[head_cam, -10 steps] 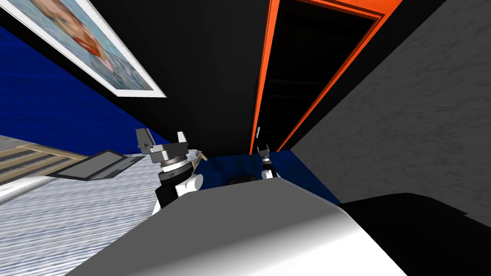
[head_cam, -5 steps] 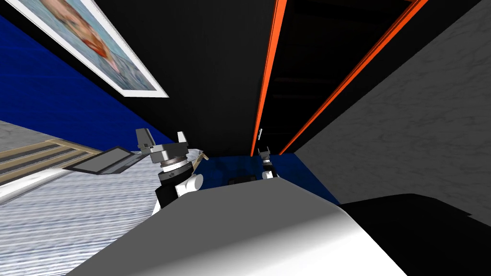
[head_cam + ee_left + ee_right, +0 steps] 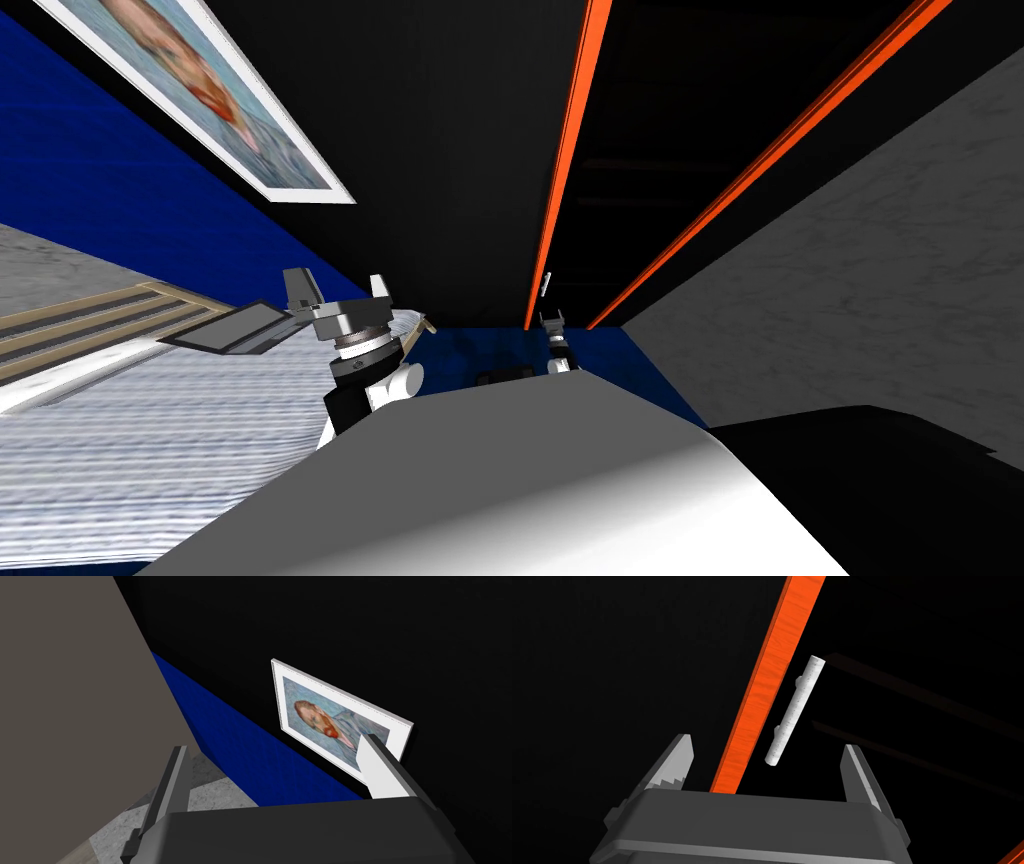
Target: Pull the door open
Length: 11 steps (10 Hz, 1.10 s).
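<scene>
a: where's the door handle point(image 3: 794, 711)?
b: just beside the orange frame point(image 3: 767, 676), long axis running along it, straight ahead of our right gripper point(image 3: 767, 746), fingers spread, nothing held.
a: left gripper point(image 3: 275, 746)?
b: open, farther from the frame.

What you cannot make out at the door

In your head view the door handle point(image 3: 545, 282) and the right pincer point(image 3: 552, 321) are too small for you to tell whether they touch. The orange door frame point(image 3: 566, 170) and the dark door point(image 3: 690, 140) run off the top edge. In your right wrist view the frame's lower stretch passes behind the pincer's dark body. The framed picture point(image 3: 205, 100) is cropped at the top left corner.
</scene>
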### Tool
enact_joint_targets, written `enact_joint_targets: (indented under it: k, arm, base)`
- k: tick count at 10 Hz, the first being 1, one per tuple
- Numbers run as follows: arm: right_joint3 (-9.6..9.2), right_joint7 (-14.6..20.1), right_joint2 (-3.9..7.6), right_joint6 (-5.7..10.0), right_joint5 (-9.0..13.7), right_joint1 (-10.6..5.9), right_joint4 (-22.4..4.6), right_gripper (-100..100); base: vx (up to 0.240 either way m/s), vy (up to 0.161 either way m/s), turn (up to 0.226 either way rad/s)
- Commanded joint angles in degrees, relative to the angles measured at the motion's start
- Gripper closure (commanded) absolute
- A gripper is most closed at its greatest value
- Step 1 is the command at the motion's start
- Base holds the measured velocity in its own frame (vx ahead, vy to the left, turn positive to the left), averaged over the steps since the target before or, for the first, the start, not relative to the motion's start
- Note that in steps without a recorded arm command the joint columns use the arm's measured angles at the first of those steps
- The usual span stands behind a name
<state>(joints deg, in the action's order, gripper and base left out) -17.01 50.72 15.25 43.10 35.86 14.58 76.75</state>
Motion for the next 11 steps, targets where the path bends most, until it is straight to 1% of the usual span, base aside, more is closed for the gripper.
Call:
enact_joint_targets:
  k: [1,7,8,9,10,11]
  arm:
    - [-0.40,2.0,0.64,0.84,1.3,-0.01,-1.4,-100]
    - [-1.72,7.9,1.91,3.10,5.5,-1.20,-7.0,-100]
    - [-2.10,9.6,2.28,3.76,6.8,-1.55,-8.6,-100]
    - [-2.30,10.5,2.46,4.09,7.4,-1.73,-9.4,-100]
    - [-2.68,12.2,2.82,4.74,8.6,-2.07,-11.0,-100]
    - [-2.83,12.9,2.97,5.01,9.1,-2.21,-11.7,-100]
  base:
    - [0.083,-0.037,0.087]
    - [0.076,-0.049,0.086]
    - [0.103,-0.066,0.156]
    - [0.116,-0.083,0.110]
    - [0.109,-0.100,0.114]
    - [0.089,-0.091,0.076]
